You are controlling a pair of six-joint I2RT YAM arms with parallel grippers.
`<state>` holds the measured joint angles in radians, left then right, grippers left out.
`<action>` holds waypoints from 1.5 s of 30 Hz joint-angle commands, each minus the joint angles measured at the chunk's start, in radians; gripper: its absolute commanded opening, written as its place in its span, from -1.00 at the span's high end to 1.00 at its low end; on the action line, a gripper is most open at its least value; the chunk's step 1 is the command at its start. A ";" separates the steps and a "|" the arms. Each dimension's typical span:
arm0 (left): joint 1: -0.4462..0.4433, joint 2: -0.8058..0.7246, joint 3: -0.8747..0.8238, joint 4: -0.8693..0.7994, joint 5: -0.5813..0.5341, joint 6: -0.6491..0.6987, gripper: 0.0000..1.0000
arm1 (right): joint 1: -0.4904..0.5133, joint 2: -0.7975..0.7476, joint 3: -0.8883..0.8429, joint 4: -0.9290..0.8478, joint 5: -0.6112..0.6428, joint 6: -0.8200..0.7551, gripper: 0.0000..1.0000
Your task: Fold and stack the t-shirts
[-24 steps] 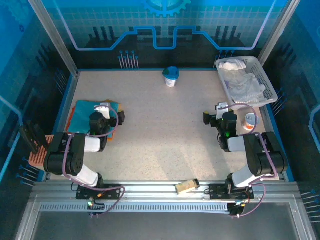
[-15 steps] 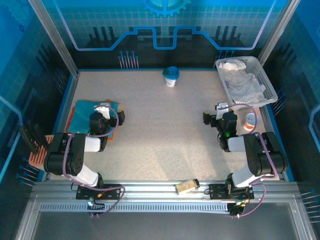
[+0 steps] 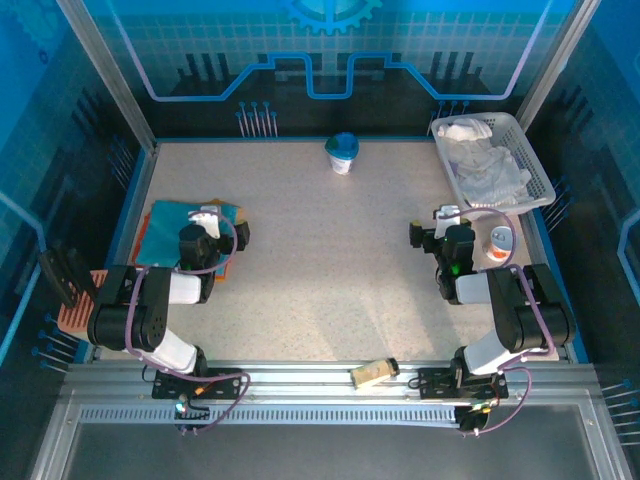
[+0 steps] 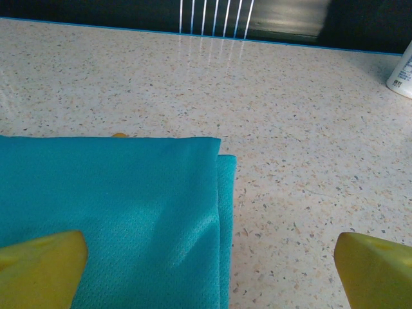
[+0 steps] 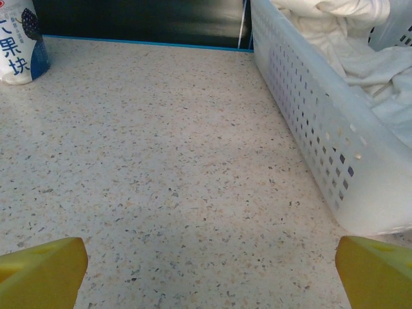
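Mesh-knit teal t-shirt (image 4: 116, 212), folded flat

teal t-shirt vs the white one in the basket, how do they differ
The teal cloth t-shirt lies folded flat, edges straight; the white cloth t-shirt is crumpled. The teal one rests on other folded cloths, left; the white one sits in the white plastic lattice basket, far right. Both are soft cloth.

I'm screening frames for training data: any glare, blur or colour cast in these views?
Top external: blue cast around the enclosure, table evenly lit. Left wrist: streaky glare at the far table edge; teal t-shirt sharp, weave visible. Right wrist: table speckle crisp, basket holes clear.
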<state>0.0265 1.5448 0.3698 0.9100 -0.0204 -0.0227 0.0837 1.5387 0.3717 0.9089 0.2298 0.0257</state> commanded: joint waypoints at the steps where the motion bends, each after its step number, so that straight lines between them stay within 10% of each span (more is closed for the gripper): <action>1: -0.008 0.006 0.018 -0.002 0.019 0.018 -0.98 | 0.004 0.001 0.002 0.033 0.030 0.006 -0.99; 16: -0.037 -0.297 0.267 -0.578 -0.065 -0.146 -0.99 | 0.079 -0.281 0.376 -0.661 0.219 0.056 -0.99; 33: -0.132 -0.309 0.606 -1.263 0.109 -0.294 -0.99 | -0.152 0.139 1.168 -1.370 0.066 0.462 -0.99; 45: -0.229 -0.256 0.588 -1.339 0.134 -0.262 -0.86 | -0.179 0.318 1.317 -1.316 0.152 0.475 -0.87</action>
<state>-0.1902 1.2709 0.9527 -0.3923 0.0811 -0.2920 -0.1123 1.8473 1.6363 -0.4046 0.3351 0.5129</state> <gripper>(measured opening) 0.936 0.946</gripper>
